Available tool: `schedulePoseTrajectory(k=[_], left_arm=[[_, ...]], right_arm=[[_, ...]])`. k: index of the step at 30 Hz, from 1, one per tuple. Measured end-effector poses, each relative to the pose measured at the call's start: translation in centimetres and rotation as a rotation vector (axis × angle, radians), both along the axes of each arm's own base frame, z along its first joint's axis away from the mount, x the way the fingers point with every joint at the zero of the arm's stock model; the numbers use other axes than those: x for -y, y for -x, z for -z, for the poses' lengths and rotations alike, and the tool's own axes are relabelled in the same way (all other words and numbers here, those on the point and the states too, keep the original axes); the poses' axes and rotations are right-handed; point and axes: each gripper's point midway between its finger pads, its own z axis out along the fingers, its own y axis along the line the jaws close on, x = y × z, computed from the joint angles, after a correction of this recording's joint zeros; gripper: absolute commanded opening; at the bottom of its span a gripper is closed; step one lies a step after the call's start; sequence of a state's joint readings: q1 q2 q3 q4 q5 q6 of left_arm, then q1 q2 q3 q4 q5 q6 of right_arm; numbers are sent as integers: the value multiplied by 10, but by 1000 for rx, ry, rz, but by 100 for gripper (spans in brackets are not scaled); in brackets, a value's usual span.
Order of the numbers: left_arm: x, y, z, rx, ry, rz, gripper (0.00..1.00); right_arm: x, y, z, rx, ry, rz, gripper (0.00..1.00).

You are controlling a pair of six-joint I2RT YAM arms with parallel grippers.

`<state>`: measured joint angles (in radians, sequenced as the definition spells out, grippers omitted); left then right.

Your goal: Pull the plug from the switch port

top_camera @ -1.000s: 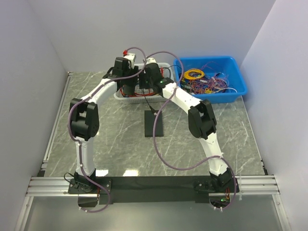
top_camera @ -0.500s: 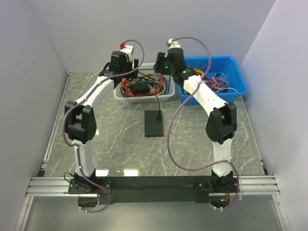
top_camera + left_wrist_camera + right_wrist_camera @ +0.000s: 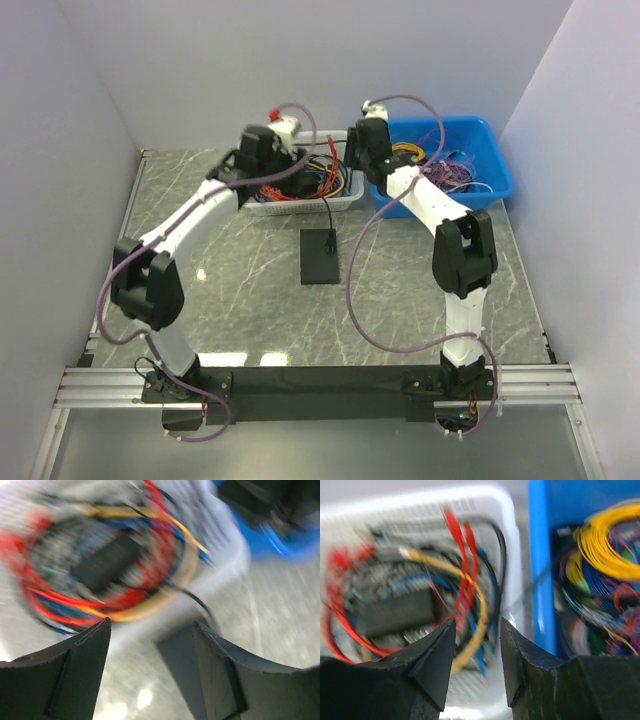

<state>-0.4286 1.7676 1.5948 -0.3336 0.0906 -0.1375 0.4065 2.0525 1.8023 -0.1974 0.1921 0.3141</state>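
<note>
The switch (image 3: 320, 257) lies flat on the table (image 3: 230, 270) between the arms. Its black cable (image 3: 325, 212) runs from what looks like the plug (image 3: 329, 238) at the far edge into the basket (image 3: 262, 207). Both grippers hover by that basket, well off the plug: left gripper (image 3: 151, 625) spread wide, right gripper (image 3: 477, 622) parted, both empty. Nothing pins the switch, so a pull could drag it, and fingers could snag basket wires. Open table rings the switch; the bin (image 3: 500, 186) crowds the right.
</note>
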Motion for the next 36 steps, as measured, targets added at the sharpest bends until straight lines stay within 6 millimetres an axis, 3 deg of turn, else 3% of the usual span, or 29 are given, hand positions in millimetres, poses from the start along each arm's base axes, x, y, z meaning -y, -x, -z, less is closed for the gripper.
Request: schedulePoseTrajectory(k=[4,7,9,17,23,26,27,29,32,36], left_arm=[[50,64,29,-70,-22,135,74],[85,101,47,-116,-29,219,76],[95,113,58,-144,-33,230,75],[92,84,117,-223,-114,80,73],[100,75,142,-231,-147,59,63],[105,70,143,-214,-136,59,39],[106,69,142,-206,-130,61,23],[108,66,138,-195,-122,61,3],[110,63,132,-183,-118,64,0],[110,60,126,-180,-103,71,0]], right_arm=[[13,24,18,-35,101,-39,48],[19,24,8,-10,134,-41,48],[22,24,2,4,144,-36,47],[36,46,-14,54,139,-21,47],[39,39,-21,82,116,-26,47],[40,24,-25,87,121,-41,46],[40,17,-27,95,128,-49,46],[42,5,-31,112,152,-63,46],[47,-4,-25,112,209,-100,47],[50,-2,-16,90,261,-150,47]])
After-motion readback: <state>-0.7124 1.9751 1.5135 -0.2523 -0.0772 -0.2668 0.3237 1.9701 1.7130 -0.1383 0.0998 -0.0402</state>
